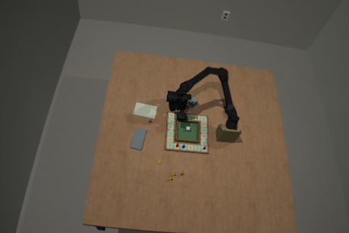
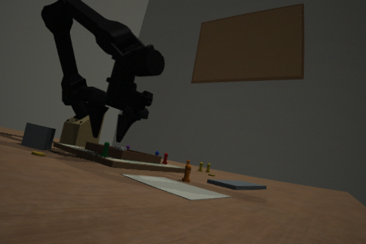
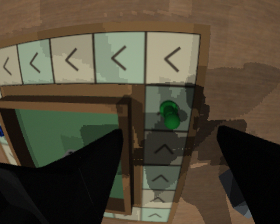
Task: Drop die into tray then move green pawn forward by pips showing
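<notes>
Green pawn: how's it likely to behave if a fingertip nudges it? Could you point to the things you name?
The green pawn [image 2: 106,149] [image 3: 170,115] would probably tip before sliding far, being tall and narrow. Its round head and rounded body suggest it could roll once down. It looks rigid, so I'd expect no flexing under a push.

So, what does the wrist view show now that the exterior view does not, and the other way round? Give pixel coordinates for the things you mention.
Only the wrist view: the arrows on the board's squares, and the tray's green floor [image 3: 66,131].

Only the exterior view: the white sheet [image 1: 145,110] [image 2: 177,186], the orange pawn [image 1: 150,121] [image 2: 187,172] beside it, and the brown panel [image 2: 251,44] on the wall.

Both: the green pawn [image 2: 106,149] [image 3: 170,115] standing on the board [image 1: 167,131] [image 2: 113,164] [image 3: 204,55], and the open gripper [image 2: 107,139] [image 3: 171,133] around or above it, not holding it.
</notes>
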`<state>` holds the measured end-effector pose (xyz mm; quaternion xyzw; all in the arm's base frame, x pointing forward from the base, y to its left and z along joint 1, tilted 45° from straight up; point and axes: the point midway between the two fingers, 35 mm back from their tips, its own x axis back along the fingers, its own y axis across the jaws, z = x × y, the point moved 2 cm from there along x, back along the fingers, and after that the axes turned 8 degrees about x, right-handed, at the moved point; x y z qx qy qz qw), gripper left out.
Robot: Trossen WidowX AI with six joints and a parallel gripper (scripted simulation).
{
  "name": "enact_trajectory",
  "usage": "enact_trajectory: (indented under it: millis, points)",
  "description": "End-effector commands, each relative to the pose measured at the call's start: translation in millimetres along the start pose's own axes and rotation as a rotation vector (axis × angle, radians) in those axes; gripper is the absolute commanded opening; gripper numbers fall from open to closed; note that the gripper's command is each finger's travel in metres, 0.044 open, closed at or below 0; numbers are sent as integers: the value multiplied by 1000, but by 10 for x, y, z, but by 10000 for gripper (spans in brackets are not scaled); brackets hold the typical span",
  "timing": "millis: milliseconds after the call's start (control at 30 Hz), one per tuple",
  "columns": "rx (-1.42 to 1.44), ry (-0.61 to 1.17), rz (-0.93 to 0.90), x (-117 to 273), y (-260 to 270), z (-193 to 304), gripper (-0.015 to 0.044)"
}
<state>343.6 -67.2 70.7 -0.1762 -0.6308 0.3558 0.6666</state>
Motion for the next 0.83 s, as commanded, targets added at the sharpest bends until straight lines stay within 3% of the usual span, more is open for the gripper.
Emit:
enact_trajectory:
  millis: [0, 100, 200, 533, 567, 800]
  points:
    - [-7, -18, 9, 219, -13, -23, 420]
    - [-8, -20, 7, 235, 14, -15, 440]
    - [-13, -33, -22, 450, 383, 129, 440]
    - [-59, -13, -15, 981, 1395, 1254, 440]
    - [-36, -29, -36, 932, 1267, 940, 440]
    - [-36, -29, -36, 932, 1267, 940, 440]
